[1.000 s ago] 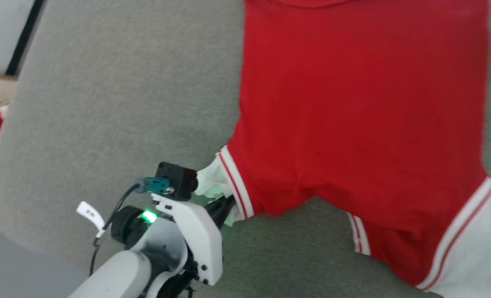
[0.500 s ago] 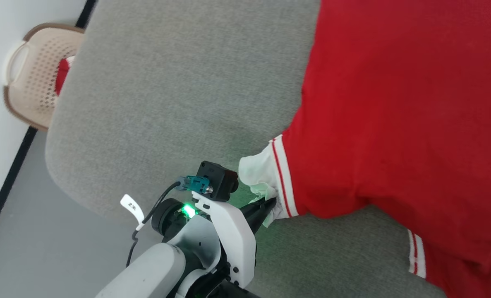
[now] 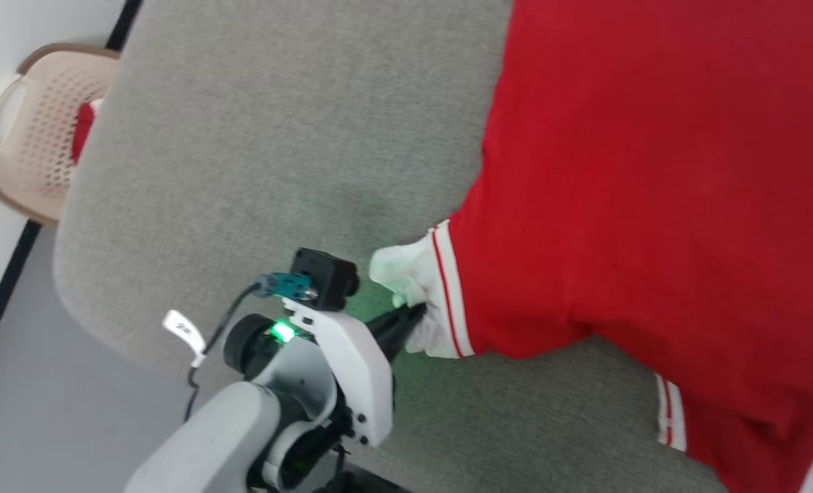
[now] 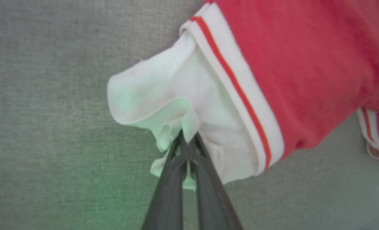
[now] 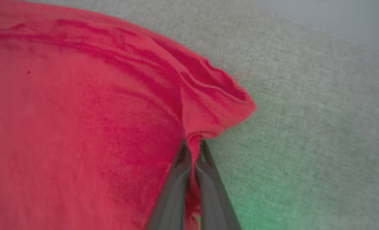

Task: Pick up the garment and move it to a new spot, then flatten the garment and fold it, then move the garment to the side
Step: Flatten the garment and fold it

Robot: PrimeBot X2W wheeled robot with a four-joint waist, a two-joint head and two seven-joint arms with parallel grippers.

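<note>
So the garment (image 3: pixel 653 171) is lying spread out on the grey fabric-topped table (image 3: pixel 276 137). It takes up pretty much the whole right side of the head view and runs off the top and right edges. It's mostly bright red and looks fairly smooth across the middle.

The left gripper (image 3: pixel 411 316) is clamped tight on the white end panel (image 4: pixel 151 89) at the garment's near-left corner. In the left wrist view the two dark fingers (image 4: pixel 170 179) are pressed together with a bunched bit of white cloth pinched at the tips. The rest of the panel puffs up in loose folds just past them. The red-and-white stripe (image 4: pixel 237 86) sits right beside that, between the white part and the red body.

The right gripper (image 5: pixel 193 145) is clenched too, on a red edge of the garment. A little ridge of cloth is squeezed between its fingers, and wrinkles fan out from the pinch toward a rumpled corner. Bare grey table is off to the right in that view.

There's a green light (image 3: pixel 283 332) glowing on the left wrist, which tints the cloth and table near it. Far left, off the table, a beige perforated basket (image 3: pixel 29 137) sits on the floor (image 3: pixel 36 411) with something red in it. Can't tell what that is.
</note>
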